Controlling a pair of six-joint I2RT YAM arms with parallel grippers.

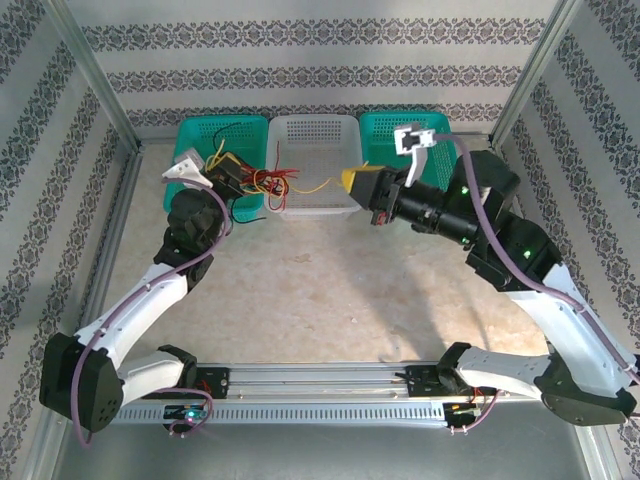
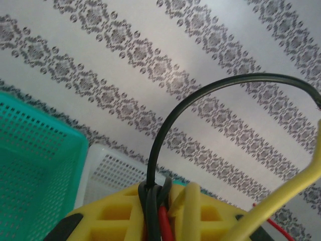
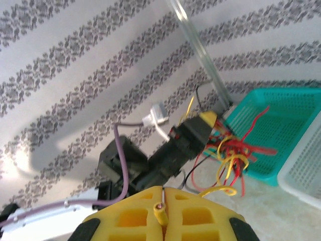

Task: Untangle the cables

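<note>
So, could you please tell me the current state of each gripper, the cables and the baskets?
left gripper: shut on the cables.
right gripper: shut on the yellow cable.
cables: tangled in a bunch at the left gripper.
yellow cable: stretches from the bunch to the right gripper.
white basket: upright, cables over it.
left green basket: upright.
right green basket: upright.

A white basket (image 1: 312, 133) stands between the left green basket (image 1: 196, 140) and right green basket (image 1: 381, 128).
</note>
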